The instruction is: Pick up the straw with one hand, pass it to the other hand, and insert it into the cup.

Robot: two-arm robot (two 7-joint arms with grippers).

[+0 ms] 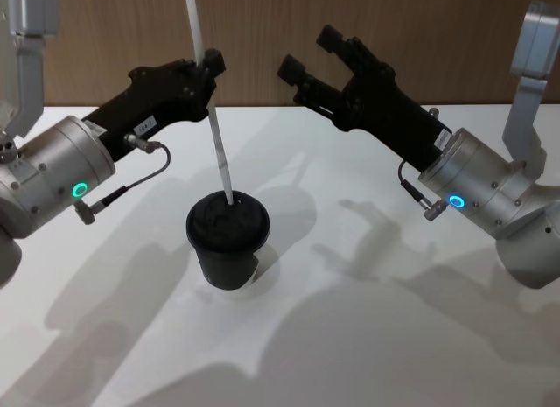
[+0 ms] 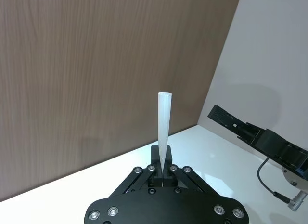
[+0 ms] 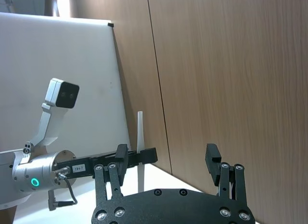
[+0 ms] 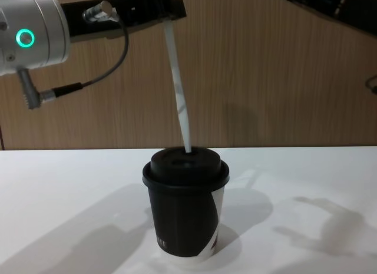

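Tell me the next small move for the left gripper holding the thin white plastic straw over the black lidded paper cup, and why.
Probably lower it a little farther. The left gripper is shut on the thin white plastic straw, whose lower end meets the domed lid of the black paper cup, with most of its length above. The right gripper hangs open, apart.

Chest view: the cup's (image 4: 185, 218) base is just above the lower edge. The straw's (image 4: 179, 97) lower end is hidden inside the lid (image 4: 185, 167).
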